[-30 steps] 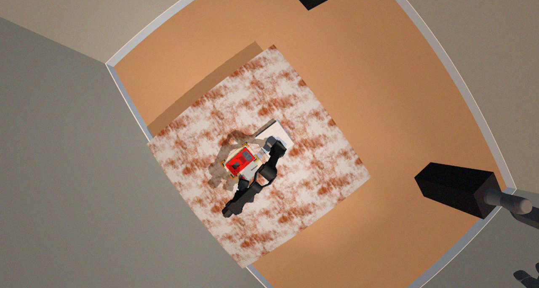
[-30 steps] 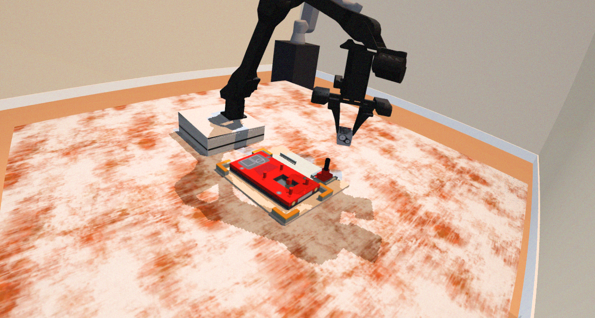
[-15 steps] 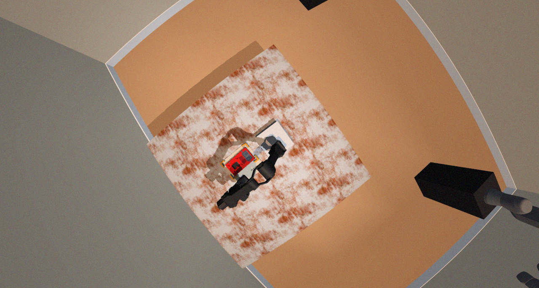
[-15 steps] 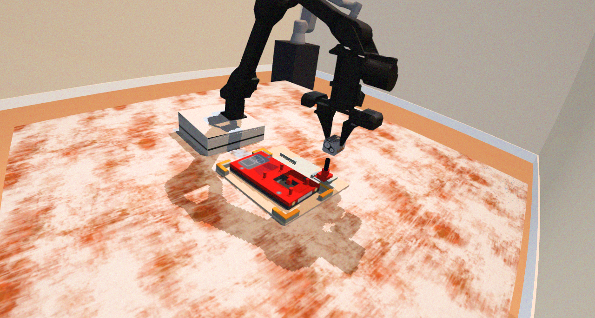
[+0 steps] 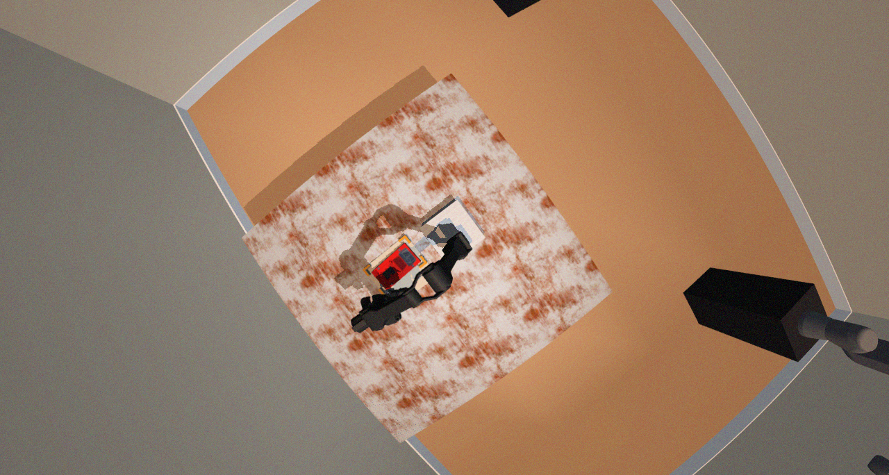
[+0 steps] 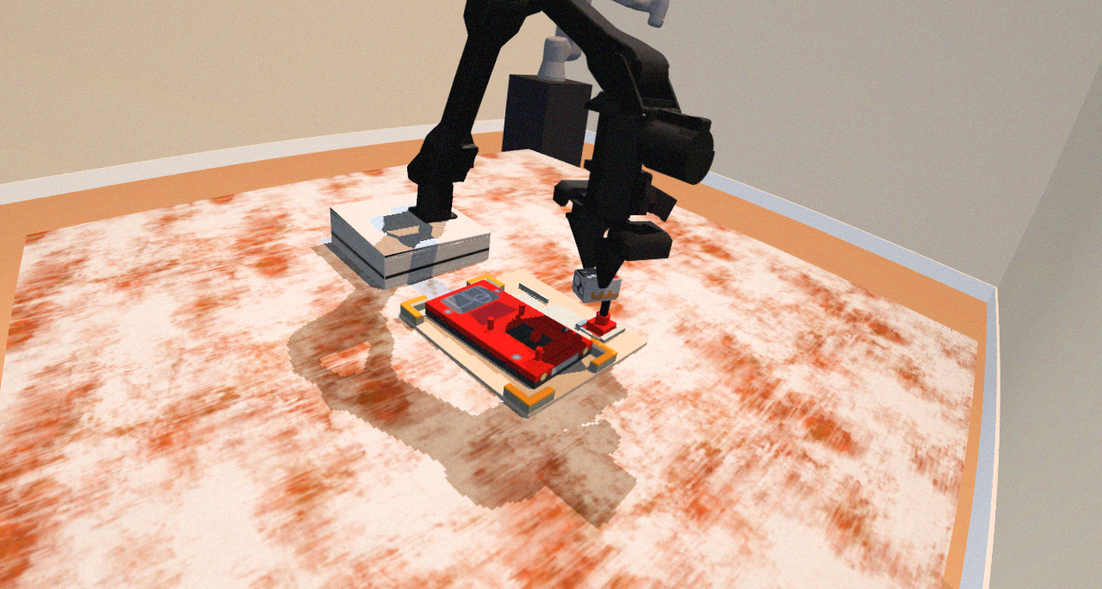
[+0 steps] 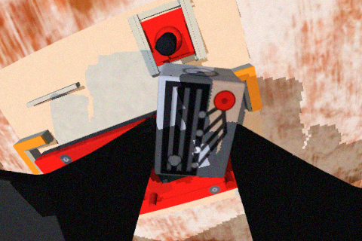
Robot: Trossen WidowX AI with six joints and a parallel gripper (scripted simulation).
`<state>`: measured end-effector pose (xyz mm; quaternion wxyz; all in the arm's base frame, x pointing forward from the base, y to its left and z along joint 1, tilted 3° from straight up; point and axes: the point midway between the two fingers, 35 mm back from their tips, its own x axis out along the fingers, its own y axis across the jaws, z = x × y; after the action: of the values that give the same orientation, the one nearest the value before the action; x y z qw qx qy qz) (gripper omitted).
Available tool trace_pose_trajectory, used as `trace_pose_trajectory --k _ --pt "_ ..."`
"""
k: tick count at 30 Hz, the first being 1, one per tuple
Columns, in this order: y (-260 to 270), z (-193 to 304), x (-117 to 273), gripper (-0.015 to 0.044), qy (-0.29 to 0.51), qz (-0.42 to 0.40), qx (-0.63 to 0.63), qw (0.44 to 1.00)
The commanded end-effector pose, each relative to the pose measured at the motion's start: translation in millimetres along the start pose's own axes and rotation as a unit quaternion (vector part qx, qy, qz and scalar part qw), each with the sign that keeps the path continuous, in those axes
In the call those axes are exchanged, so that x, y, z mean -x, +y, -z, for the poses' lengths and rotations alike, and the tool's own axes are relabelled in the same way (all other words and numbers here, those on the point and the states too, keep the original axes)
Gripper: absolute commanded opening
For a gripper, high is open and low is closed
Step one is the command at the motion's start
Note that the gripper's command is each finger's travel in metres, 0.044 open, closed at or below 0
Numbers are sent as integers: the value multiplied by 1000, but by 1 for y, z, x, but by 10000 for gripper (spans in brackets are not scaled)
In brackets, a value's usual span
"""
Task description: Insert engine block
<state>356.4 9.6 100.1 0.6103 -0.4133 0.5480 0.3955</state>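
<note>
My gripper (image 6: 597,277) (image 7: 193,129) is shut on the grey engine block (image 6: 587,286) (image 7: 222,139), holding it in the air. In the wrist view the block's top shows black grooves and a red round cap; its slot side cannot be made out. The red car body (image 5: 396,266) (image 6: 463,326) (image 7: 90,138) lies flat on the board, partly behind block and fingers in the wrist view. Its dark opening (image 5: 390,273) (image 6: 523,331) is in shadow in the exterior view and mostly hidden in the wrist view. The rib is not clear.
Orange corner stops (image 6: 529,395) (image 7: 255,88) surround the car body on the beige board (image 6: 633,344) (image 7: 220,7). A red piece (image 6: 597,326) (image 7: 156,22) with an upright black post sits in a grey holder beside it. A thin grey strip (image 6: 533,293) (image 7: 53,96) stands on the board.
</note>
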Motion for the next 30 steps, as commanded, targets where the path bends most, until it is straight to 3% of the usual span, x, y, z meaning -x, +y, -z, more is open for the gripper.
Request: trace_pose_trajectory --k 1,15,30 --pt "1 10 -5 0 0 -4 -64 998" --pt "-3 45 -17 0 2 -3 -301 954" --pt "0 81 -29 0 4 -2 -526 851"
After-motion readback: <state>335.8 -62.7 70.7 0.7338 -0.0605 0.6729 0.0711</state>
